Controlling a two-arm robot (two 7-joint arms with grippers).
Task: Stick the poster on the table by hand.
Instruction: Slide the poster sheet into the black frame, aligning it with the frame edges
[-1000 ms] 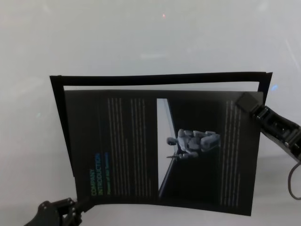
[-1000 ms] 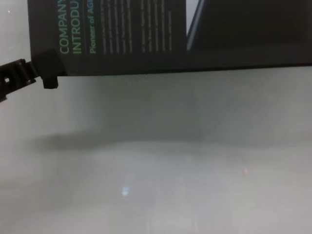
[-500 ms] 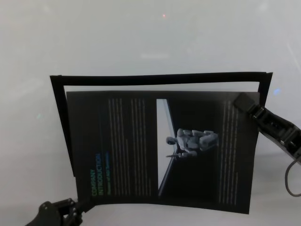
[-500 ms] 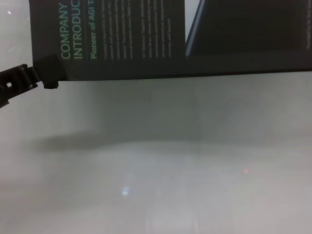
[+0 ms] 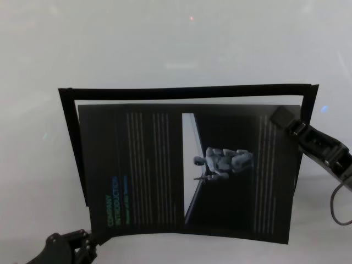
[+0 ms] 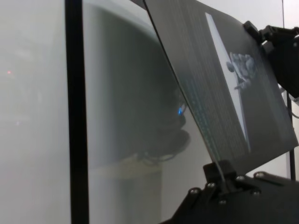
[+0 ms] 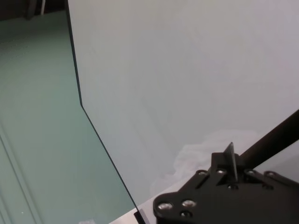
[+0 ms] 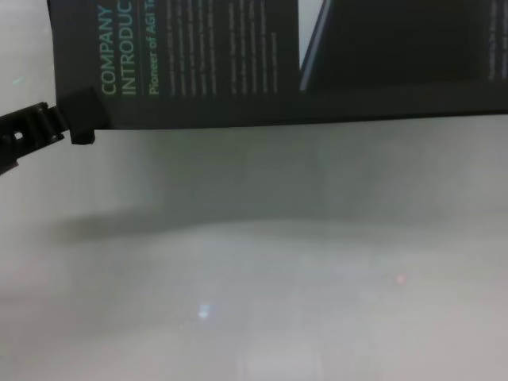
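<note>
Since a second ago my big flat black rectangular poster sheet [image 5: 184, 170] has barely moved, leaving the pale gap under the thin black frame outline [image 5: 187, 91] on the smooth grey-white counter [image 5: 176, 44]. My left blocky black pincer [image 5: 93, 237] is clenched on the sheet's corner at 7 o'clock — the left wrist view shows the paper edge caught between its fingertips. My right black pincer [image 5: 283, 116] grips the opposite corner at 2 o'clock, with a sliver of sheet edge standing between its tips in the right wrist view. I judge the poster is hanging just above the counter, tilted, not yet pressed down. It looks light and floppy — the near edge bows between the two holds — so I'd keep it stretched by its corners, or it will sag and wrinkle as it lands.
</note>
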